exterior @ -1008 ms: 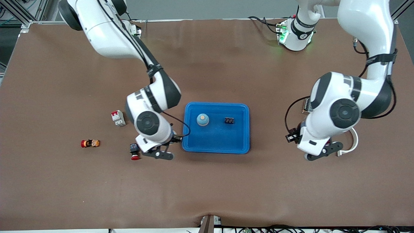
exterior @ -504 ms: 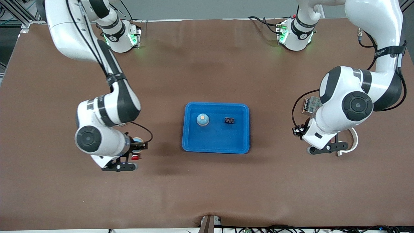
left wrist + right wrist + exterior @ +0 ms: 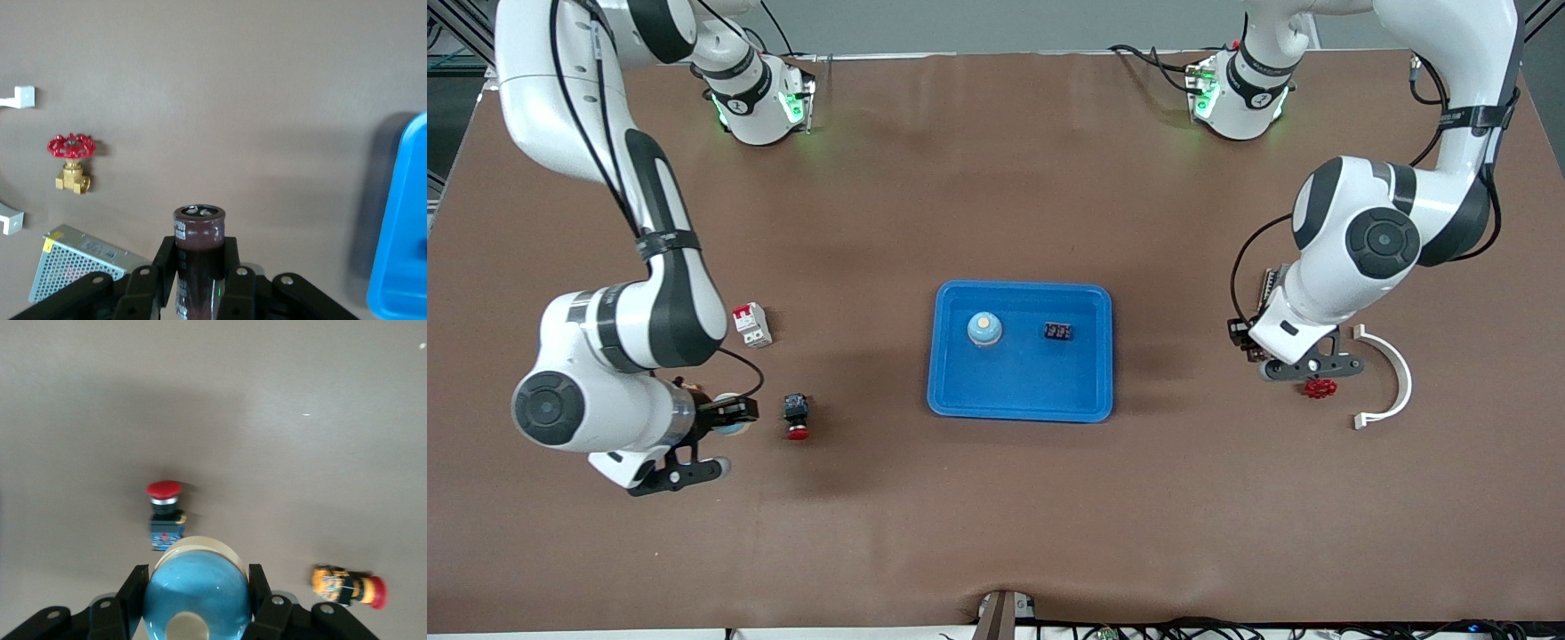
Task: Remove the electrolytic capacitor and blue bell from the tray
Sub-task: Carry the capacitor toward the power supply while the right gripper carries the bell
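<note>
Both arms are swinging outward from the tray [image 3: 951, 400]: the left gripper [image 3: 199, 267] is clamping the capacitor [image 3: 199, 230], the right gripper [image 3: 197, 600] the bell [image 3: 197, 590], both now over bare table [image 3: 996, 516], ready for setting down.

Two glossy white arms, black at the joints.
Round black caps on the elbows, thin black cables strapped along the links, green lights glowing at both bases, black grippers with what look like small silver screws.
</note>
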You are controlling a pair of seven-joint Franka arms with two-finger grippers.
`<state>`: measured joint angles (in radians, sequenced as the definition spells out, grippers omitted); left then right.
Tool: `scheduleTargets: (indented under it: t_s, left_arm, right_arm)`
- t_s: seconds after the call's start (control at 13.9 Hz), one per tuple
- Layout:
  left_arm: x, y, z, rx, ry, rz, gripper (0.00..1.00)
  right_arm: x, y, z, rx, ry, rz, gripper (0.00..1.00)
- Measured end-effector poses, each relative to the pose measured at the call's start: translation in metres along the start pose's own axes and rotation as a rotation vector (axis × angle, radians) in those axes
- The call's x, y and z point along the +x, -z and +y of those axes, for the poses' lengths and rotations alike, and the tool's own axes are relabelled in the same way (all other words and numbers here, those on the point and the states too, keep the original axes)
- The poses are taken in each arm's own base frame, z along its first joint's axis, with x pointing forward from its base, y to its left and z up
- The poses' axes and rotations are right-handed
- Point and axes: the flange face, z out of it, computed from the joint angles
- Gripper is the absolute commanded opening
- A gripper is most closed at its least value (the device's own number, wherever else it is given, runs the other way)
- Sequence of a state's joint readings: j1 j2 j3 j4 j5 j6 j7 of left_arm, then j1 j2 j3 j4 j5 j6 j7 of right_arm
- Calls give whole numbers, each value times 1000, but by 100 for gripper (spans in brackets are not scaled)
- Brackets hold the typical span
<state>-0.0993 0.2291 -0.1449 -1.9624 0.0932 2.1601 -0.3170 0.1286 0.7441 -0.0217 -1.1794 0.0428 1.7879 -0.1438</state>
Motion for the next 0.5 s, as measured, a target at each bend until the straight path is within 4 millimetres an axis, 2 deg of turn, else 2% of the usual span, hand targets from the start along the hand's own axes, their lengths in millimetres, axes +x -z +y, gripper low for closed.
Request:
scheduleTargets:
  t_s: [0.14, 0.29, 0.5]
  left_arm:
    - [-13, -4, -1, 2, -18, 3, 0]
    - [-26, -14, -2, 1, -30, 11, 0]
    - [-44, -37, -4, -5, -43, 24, 0]
  right_arm:
    - [-3, -4, 16, -27, 41, -10, 49]
    - [-5, -16, 23, -36, 61, -14, 49]
    - [-8, -47, 39, -38, 105, 3, 49]
